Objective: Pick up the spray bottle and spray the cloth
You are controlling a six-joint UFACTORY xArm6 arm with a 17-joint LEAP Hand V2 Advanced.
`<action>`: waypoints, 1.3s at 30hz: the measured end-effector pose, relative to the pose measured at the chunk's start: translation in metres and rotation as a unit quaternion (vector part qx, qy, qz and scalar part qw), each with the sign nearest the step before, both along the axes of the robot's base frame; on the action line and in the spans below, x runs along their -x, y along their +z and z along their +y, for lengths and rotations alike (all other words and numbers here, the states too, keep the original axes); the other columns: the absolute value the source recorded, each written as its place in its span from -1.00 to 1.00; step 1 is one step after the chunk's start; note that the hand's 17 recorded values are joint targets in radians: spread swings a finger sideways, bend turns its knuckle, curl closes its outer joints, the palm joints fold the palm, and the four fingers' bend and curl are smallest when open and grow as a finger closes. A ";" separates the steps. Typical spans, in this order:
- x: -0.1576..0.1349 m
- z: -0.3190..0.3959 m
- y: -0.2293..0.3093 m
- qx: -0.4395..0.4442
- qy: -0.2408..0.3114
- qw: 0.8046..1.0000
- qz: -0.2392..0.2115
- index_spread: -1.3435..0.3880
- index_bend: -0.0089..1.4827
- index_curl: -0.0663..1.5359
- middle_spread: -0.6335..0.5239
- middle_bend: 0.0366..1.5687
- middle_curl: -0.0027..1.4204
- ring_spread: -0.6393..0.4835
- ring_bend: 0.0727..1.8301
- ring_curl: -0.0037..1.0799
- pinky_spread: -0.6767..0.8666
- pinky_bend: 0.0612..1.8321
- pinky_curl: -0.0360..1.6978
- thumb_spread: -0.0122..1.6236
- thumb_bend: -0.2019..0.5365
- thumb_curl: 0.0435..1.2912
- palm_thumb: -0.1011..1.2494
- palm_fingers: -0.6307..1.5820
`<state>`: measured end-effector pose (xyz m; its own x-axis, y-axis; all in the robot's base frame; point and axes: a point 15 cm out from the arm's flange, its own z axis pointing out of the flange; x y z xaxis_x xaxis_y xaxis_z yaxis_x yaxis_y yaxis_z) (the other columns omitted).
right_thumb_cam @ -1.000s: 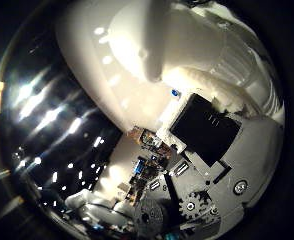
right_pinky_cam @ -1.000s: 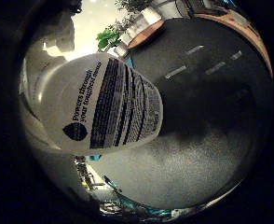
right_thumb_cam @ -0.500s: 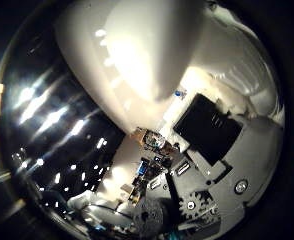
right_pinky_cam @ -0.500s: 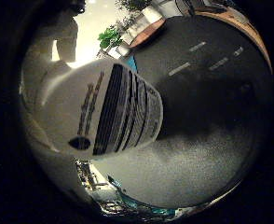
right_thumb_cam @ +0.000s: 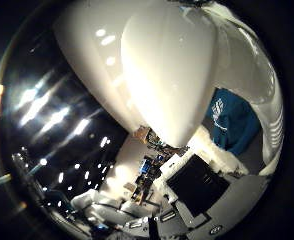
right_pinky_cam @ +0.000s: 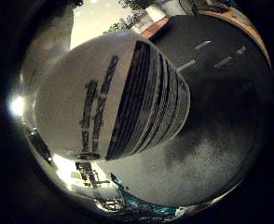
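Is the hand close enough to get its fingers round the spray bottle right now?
Probably yes. The spray bottle fills much of both palm views, so it sits right against the palm, with nothing between them. The hand shows only at the edge.

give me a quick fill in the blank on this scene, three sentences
1. The bottle filling the little finger side view is mostly ____ in colour.
2. Its label carries ____ print running in lines.
3. Beyond the bottle lies a dark grey ____.

Missing words: white; black; surface
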<state>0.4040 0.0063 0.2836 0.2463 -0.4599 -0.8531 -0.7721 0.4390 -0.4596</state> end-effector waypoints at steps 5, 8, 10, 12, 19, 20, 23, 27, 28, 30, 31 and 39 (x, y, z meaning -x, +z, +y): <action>0.000 0.000 0.000 0.000 0.000 1.000 0.000 0.16 -0.39 -0.06 -0.24 0.02 -0.06 -0.20 0.24 -0.01 -0.28 -0.18 -0.16 0.31 -0.52 -0.27 0.32 -0.28; 0.000 0.000 0.000 0.001 0.001 1.000 0.000 0.17 -0.38 -0.09 -0.20 -0.07 -0.10 -0.18 0.16 -0.06 -0.17 -0.22 -0.19 0.31 -0.51 -0.28 0.31 -0.28; 0.000 0.000 -0.001 0.001 0.001 1.000 0.001 0.17 -0.39 -0.11 -0.19 -0.11 -0.12 -0.17 0.12 -0.08 -0.11 -0.24 -0.21 0.31 -0.51 -0.29 0.31 -0.27; 0.001 0.000 -0.001 0.002 0.003 1.000 0.003 0.18 -0.41 -0.14 -0.18 -0.14 -0.14 -0.17 0.10 -0.09 -0.06 -0.27 -0.23 0.32 -0.51 -0.30 0.31 -0.25; 0.001 0.000 -0.001 -0.002 0.000 1.000 0.007 0.09 -0.32 -0.09 -0.34 0.01 -0.04 -0.31 0.23 -0.04 -0.37 -0.15 -0.24 0.23 -0.49 -0.28 0.43 0.24; 0.001 0.000 0.000 -0.003 0.000 1.000 0.006 0.07 -0.29 -0.04 -0.37 0.04 -0.01 -0.33 0.27 -0.01 -0.48 -0.07 -0.21 0.21 -0.49 -0.27 0.46 0.32; 0.000 0.000 0.001 -0.005 -0.003 1.000 0.005 0.02 -0.24 0.11 -0.45 0.12 0.11 -0.35 0.32 0.08 -0.61 0.14 -0.11 0.08 -0.50 -0.21 0.57 0.39; -0.001 -0.001 0.002 -0.006 -0.005 1.000 0.004 -0.03 -0.16 0.27 -0.49 0.19 0.25 -0.36 0.39 0.17 -0.58 0.30 -0.03 -0.06 -0.49 -0.10 0.70 0.43; -0.001 -0.001 0.002 -0.007 -0.005 1.000 0.004 -0.03 -0.13 0.32 -0.50 0.21 0.29 -0.35 0.41 0.20 -0.57 0.33 -0.01 -0.08 -0.50 -0.08 0.71 0.43; -0.001 -0.001 0.003 -0.007 -0.005 1.000 0.003 -0.04 -0.05 0.39 -0.50 0.25 0.35 -0.35 0.45 0.24 -0.54 0.37 0.02 -0.10 -0.49 -0.05 0.74 0.45; -0.001 -0.001 0.003 -0.008 -0.004 1.000 0.003 -0.04 -0.02 0.42 -0.51 0.27 0.38 -0.35 0.46 0.26 -0.53 0.38 0.04 -0.11 -0.49 -0.03 0.75 0.45; 0.007 0.015 0.015 -0.044 0.022 0.999 0.004 0.01 0.18 0.53 -0.45 0.41 0.53 -0.31 0.51 0.41 -0.42 0.39 0.20 -0.13 -0.50 0.11 0.76 0.50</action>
